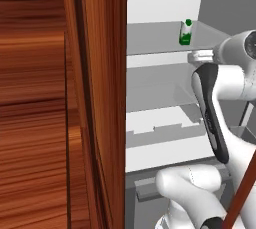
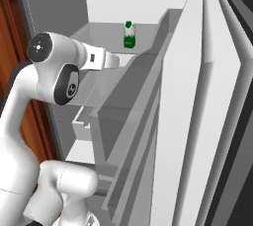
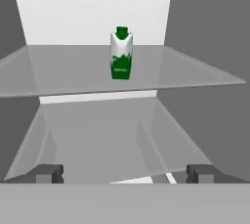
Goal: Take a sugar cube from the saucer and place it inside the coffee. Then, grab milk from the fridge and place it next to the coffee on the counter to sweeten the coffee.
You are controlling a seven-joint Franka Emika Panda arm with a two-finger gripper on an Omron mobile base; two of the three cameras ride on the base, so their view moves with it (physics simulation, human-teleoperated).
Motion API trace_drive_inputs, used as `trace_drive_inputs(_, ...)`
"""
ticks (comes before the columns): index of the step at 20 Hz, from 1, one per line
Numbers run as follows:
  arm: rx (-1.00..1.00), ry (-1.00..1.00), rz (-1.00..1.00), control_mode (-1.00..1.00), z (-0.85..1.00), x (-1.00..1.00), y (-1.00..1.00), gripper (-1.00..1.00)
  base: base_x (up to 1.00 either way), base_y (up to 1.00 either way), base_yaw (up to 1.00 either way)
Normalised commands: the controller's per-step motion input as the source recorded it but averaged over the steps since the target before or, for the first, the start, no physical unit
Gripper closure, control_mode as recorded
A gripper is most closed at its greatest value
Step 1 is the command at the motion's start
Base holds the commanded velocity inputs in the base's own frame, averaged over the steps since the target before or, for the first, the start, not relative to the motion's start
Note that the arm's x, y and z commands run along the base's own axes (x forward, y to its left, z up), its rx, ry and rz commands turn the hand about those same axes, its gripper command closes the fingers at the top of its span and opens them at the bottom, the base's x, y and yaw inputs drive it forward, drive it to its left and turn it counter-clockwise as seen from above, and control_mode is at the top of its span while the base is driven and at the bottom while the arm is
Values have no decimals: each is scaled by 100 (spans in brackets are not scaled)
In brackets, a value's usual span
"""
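Milk (image 3: 121,53) stands upright on the fridge's upper shelf (image 3: 58,74), well apart from the wide-open gripper (image 3: 125,173). Probably light and stiff-sided; gripping its flat middle sides looks safest, since squeezing could dent it.

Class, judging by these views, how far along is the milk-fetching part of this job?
Done: the fridge stands open. In hand: the open gripper faces the milk, which stands upright on an upper shelf, not yet gripped. Left: grasp the carton and carry it to the counter beside the coffee.
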Motion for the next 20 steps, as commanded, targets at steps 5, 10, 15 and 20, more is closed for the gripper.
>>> trace_drive_inputs(5,0,0,0,-100,39,29,4,-100,0,0,0)
trace_drive_inputs(10,0,0,0,-100,20,43,5,-100,0,0,0)
trace_drive_inputs(15,0,0,0,-100,3,46,1,-100,0,0,0)
trace_drive_inputs(20,0,0,0,-100,0,48,0,-100,0,0,0)
